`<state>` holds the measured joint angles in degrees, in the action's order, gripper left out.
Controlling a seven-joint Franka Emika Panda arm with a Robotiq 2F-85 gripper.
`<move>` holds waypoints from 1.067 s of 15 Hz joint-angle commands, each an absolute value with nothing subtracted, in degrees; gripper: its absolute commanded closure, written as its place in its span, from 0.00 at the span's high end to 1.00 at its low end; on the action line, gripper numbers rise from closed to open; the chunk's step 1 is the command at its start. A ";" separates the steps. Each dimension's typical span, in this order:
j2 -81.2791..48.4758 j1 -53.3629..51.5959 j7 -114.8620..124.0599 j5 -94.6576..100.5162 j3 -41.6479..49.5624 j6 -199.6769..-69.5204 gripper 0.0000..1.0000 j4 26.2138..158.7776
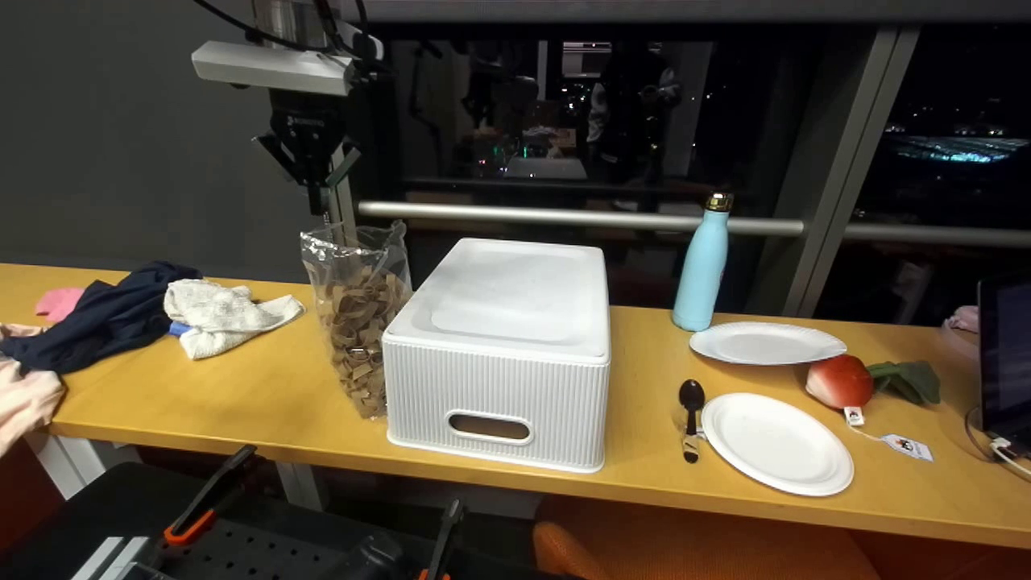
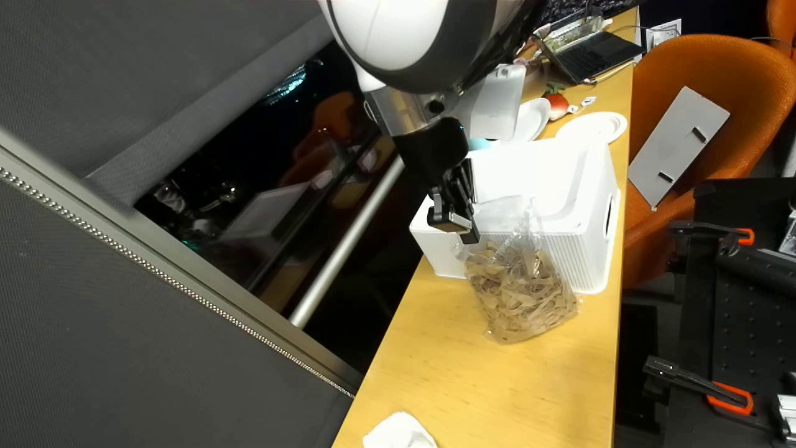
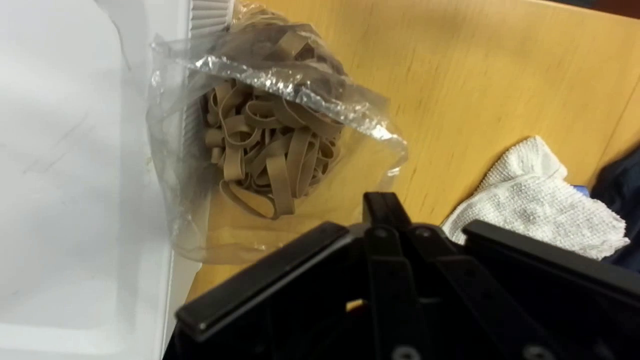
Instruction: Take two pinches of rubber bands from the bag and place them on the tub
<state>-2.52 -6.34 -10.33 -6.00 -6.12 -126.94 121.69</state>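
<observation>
The clear plastic bag stands upright on the table against the tub, its top open. Tan rubber bands fill its lower part; in the wrist view, loops of the bands show through its mouth. The tub is a white ribbed box with a handle slot and a bare, recessed top; its top also shows in the wrist view. My gripper is above the bag's rim, near its back edge, pointing down. In the wrist view, the fingertips meet with nothing visible between them.
A white cloth and dark clothing lie on one side of the bag. Beyond the tub stand a light blue bottle, white plates, a black spoon and a red toy vegetable. A window rail runs behind.
</observation>
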 commanded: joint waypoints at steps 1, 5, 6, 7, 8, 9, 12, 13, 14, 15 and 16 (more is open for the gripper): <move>-3.35 -5.32 -8.49 -4.19 -5.25 -125.51 0.00 121.90; -6.18 -4.44 -9.28 -3.25 -4.67 -126.12 0.00 120.29; -6.65 -4.36 -9.28 -3.11 -4.71 -126.00 0.00 119.91; -7.25 -4.30 -9.44 -2.86 -4.76 -126.27 0.00 119.72; -8.05 -4.29 -9.60 -3.08 -4.87 -126.50 0.00 119.38; -8.89 -4.32 -9.82 -3.37 -4.99 -126.80 0.00 119.04; -10.39 -4.49 -9.44 -3.57 -5.26 -127.26 0.00 119.19; -10.62 -4.50 -9.22 -3.40 -5.23 -127.73 0.00 119.89; -10.99 -4.47 -9.35 -3.39 -5.25 -128.08 0.00 120.24; -11.42 -4.46 -9.41 -3.40 -5.24 -128.63 0.00 120.44; -12.01 -4.50 -9.38 -3.32 -5.28 -128.82 0.00 120.19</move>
